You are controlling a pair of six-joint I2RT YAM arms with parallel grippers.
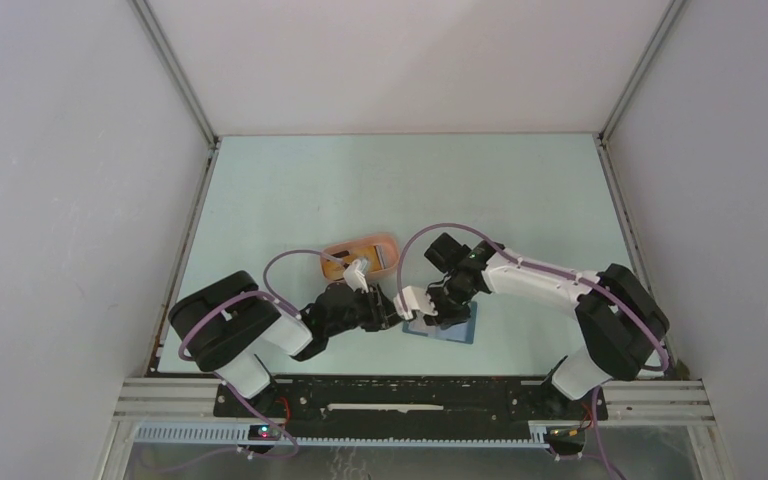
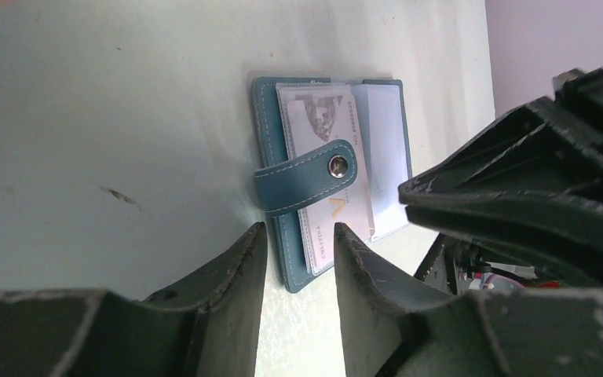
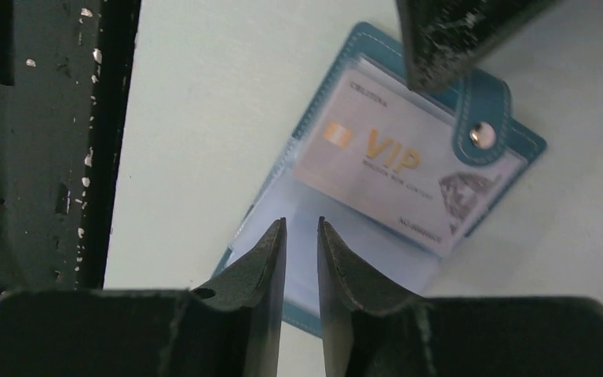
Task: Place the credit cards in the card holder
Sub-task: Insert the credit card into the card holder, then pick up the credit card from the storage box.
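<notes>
Looking down from above, we see both arms reaching inward and meeting near the near edge of the table [image 1: 360,190]. They meet right over the card holder [image 1: 460,331], which lies open and flat on the table. Just beyond the left arm sits the salmon-pink tray [image 1: 388,244], and what is in it we cannot make out.

From the left wrist we catch the left end effector [image 2: 298,236] released. Its fingers are apart, the holder's near corner shows in the gap, and nothing is clamped. A whitish VIP card [image 3: 392,165] sits in the holder's clear sleeve, and the snap strap [image 3: 483,126] folds across one end of it.

Over on the right wrist, the right end effector [image 3: 301,228] hangs above the sleeve. Its fingers are parted by only a narrow slit, gripping nothing that we can see. One dark finger of the left end effector pokes in just beside the strap.
</notes>
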